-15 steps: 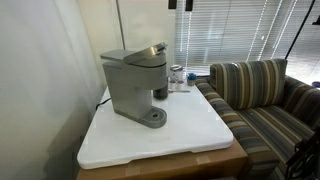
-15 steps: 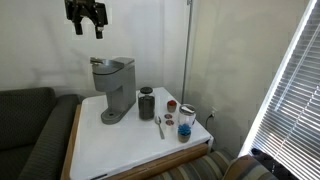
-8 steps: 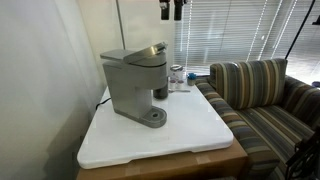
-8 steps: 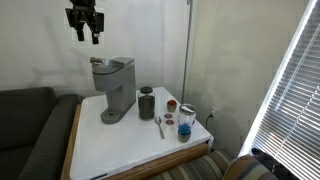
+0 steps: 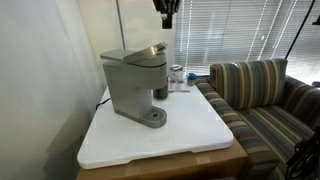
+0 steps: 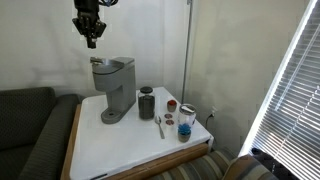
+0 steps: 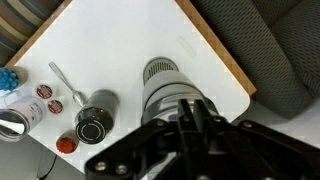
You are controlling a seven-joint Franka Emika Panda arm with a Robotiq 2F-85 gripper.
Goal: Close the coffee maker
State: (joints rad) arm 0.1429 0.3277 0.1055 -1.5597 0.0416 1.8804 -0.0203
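The coffee maker (image 5: pixel 135 85) is a boxy gray machine at the back of the white tabletop, and its hinged top lid (image 5: pixel 146 51) is tilted slightly up. It also shows in an exterior view (image 6: pixel 113 86), and from above in the wrist view as the coffee maker (image 7: pixel 163 82). My gripper (image 5: pixel 167 17) hangs high above it, clear of the lid, and appears in an exterior view (image 6: pixel 91 40) too. In the wrist view the gripper (image 7: pixel 193 105) has its fingers pressed together with nothing between them.
A dark canister (image 6: pixel 147 103), a spoon (image 6: pixel 160 126) and small jars (image 6: pixel 186 122) stand beside the machine. The white tabletop (image 5: pixel 175 140) has a wooden rim. A striped sofa (image 5: pixel 265 95) sits along one side, a dark couch (image 6: pixel 30 135) along another. Window blinds hang behind.
The jaws have gone from wide open to together. The gripper has shifted sideways toward the spot above the coffee maker and come slightly lower.
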